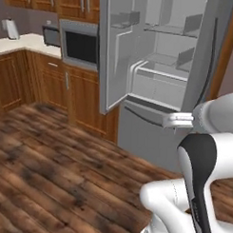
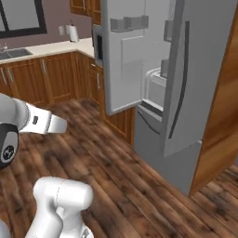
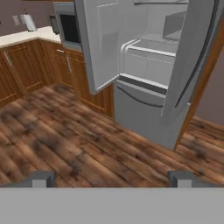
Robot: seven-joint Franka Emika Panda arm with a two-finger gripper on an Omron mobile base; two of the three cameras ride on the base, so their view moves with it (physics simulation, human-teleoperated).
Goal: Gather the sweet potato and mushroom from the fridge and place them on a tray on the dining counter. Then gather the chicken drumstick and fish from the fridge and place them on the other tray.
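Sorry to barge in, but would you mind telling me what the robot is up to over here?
The robot arm stands on the wooden floor facing the fridge, whose two upper doors are swung open. Its gripper is open and holds nothing, some way short of the fridge. The shelves and drawers that show look bare from here; no food is in sight yet. A microwave sits in the cabinets beside the fridge.

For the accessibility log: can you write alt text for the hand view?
A grey steel fridge stands with both upper doors swung open onto pale shelves and drawers. Left of it are a built-in microwave and wood cabinets, above dark plank flooring.
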